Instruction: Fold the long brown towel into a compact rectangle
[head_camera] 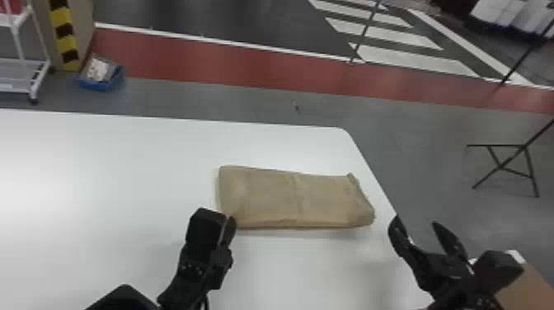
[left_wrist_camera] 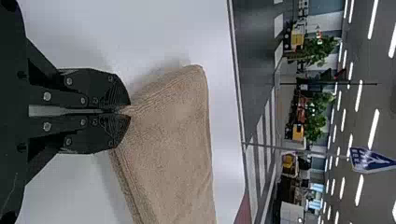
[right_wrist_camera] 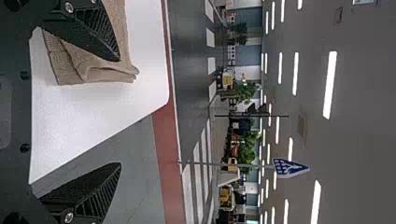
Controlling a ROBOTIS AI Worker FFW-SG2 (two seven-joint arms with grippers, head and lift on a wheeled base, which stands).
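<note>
Head view shows the folded brown towel (head_camera: 296,198) lying near the counter's (head_camera: 103,185) right edge, near-left corner clamped in the left tool (head_camera: 224,219), with the right tool (head_camera: 415,222) open at that edge.

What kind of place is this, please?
Perhaps a large indoor hall for robot testing: long ceiling lights, a mock street with zebra stripes and a blue road sign stand behind the white table.
</note>
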